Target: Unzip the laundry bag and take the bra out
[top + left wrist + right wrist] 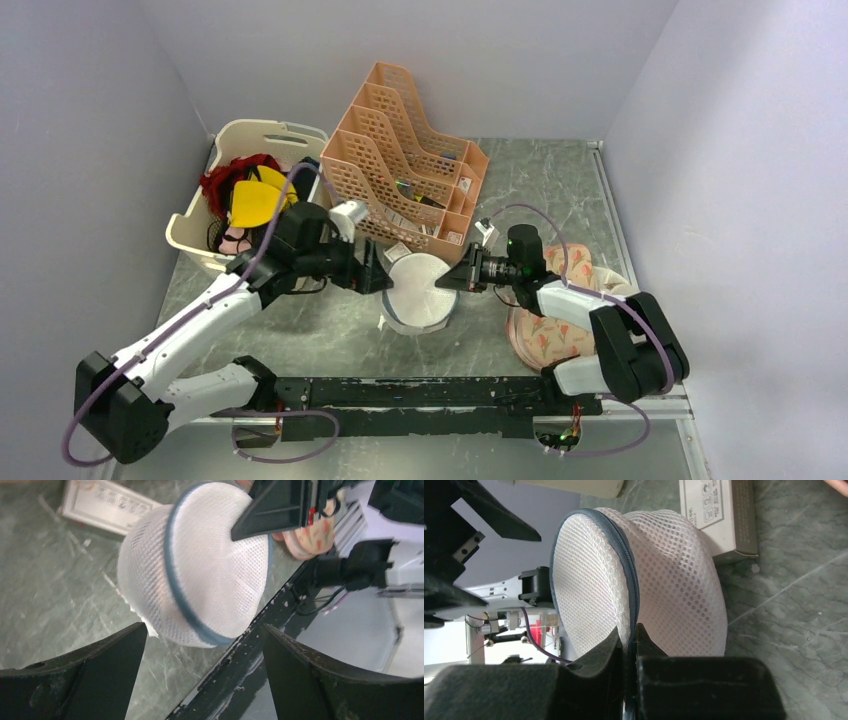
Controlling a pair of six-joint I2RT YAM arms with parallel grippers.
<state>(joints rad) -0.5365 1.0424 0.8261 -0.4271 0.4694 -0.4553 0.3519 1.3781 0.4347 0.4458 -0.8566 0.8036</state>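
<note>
Clamping laundry bag (664, 580) edge, right pincer (629, 636) clenched; left pincer (203, 626) released, bag ahead

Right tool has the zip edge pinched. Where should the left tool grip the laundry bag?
Probably the blue-grey zip rim on the left side of the laundry bag, opposite the right tool, coming level from the left. The bag is tipped, its rim turned toward the open left tool; the mesh dome looks slack.

No text is legible; the white box (716, 515) on the desk (794, 630) beside the laundry bag (674, 580) bears print too small to read.
</note>
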